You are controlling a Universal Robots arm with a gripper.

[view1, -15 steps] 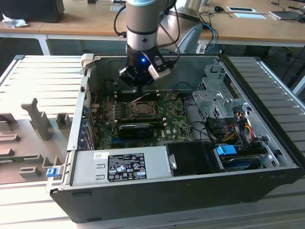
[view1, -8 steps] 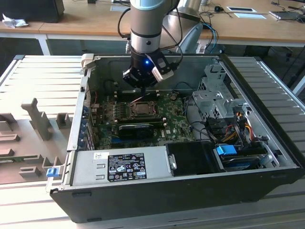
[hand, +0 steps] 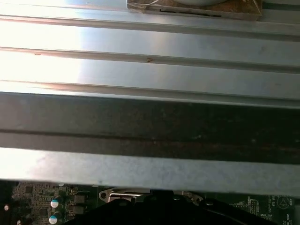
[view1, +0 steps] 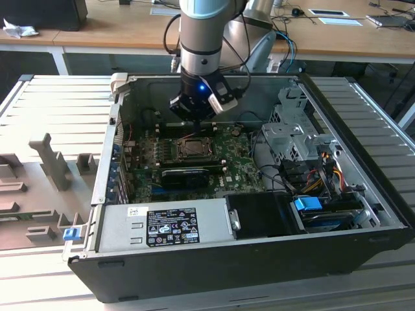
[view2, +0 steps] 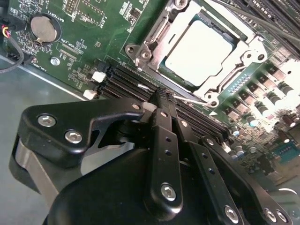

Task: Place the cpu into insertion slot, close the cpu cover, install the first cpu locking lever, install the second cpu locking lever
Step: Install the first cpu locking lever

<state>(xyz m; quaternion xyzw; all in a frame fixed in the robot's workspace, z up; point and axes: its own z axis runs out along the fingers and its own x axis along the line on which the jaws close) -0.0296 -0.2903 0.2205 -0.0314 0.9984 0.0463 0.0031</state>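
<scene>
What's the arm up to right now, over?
Gripper shut, empty, just beside the socket. Cpu seated in the slot, cover down around it. Thin lever by the fingertips. Nothing in the way.

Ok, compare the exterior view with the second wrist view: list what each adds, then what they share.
Exterior view adds: the whole open case, the power supply, the drive cage and the arm reaching down into the case.
Second wrist view adds: the cpu lying in place with the cover down around its edges, a thin wire lever beside the end effector's tip, and a coin cell.
Shared: the green board, the slot and the end effector close to it.
</scene>
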